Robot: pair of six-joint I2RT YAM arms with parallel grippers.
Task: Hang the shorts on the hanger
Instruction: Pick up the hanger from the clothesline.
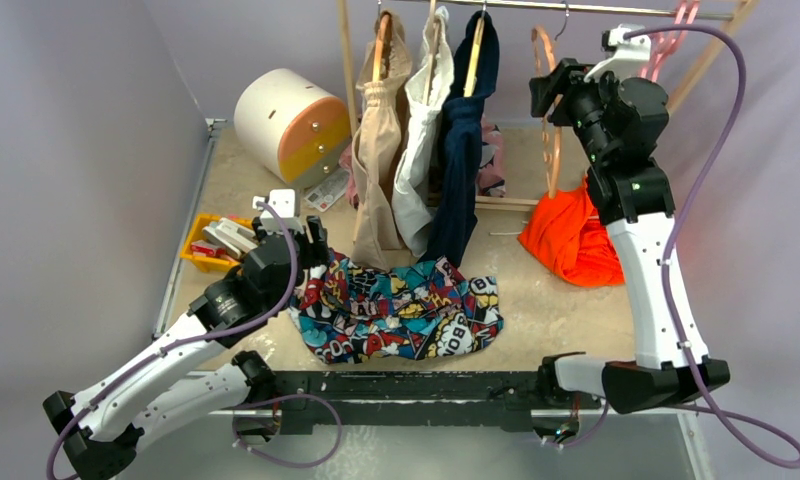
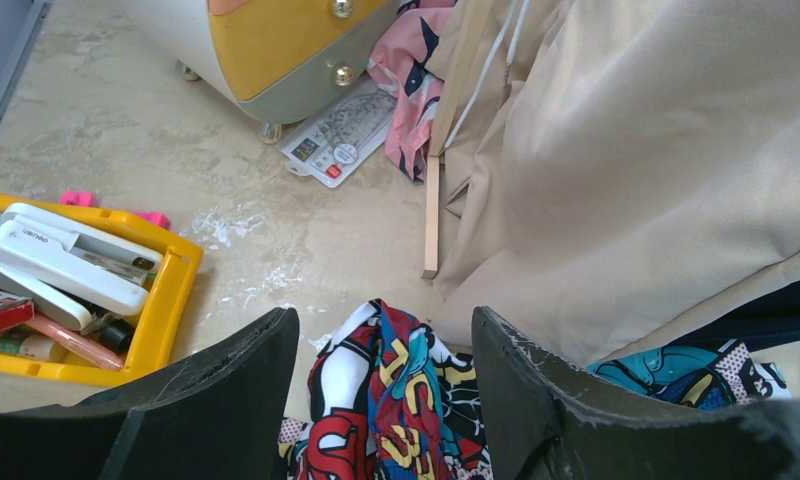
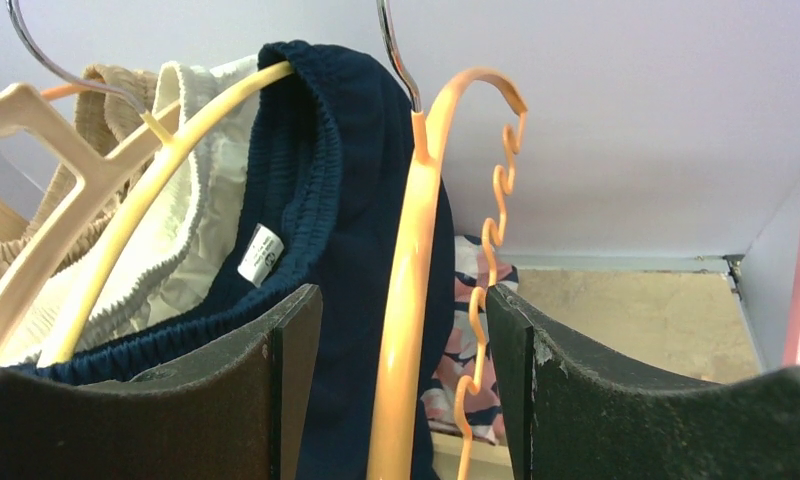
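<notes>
The comic-print shorts (image 1: pixel 396 305) lie spread on the table in front of the arm bases. My left gripper (image 1: pixel 312 240) is well above the table at their left end. In the left wrist view it (image 2: pixel 384 318) is open, with a raised fold of the shorts (image 2: pixel 401 390) between its fingers and reaching both of them. The peach-orange hanger (image 1: pixel 548 110) hangs by its metal hook from the rail. My right gripper (image 1: pixel 538 95) is raised beside it. In the right wrist view it (image 3: pixel 404 297) is open around the hanger (image 3: pixel 406 250), whose arms pass between the fingers without touching them.
Beige (image 1: pixel 378 150), white (image 1: pixel 421 130) and navy (image 1: pixel 466 150) garments hang on wooden hangers left of the hanger. An orange garment (image 1: pixel 571 240) lies at the right. A round drawer unit (image 1: pixel 288 122) and a yellow tray (image 1: pixel 201 260) stand at the left. Pink hangers (image 1: pixel 676 40) hang far right.
</notes>
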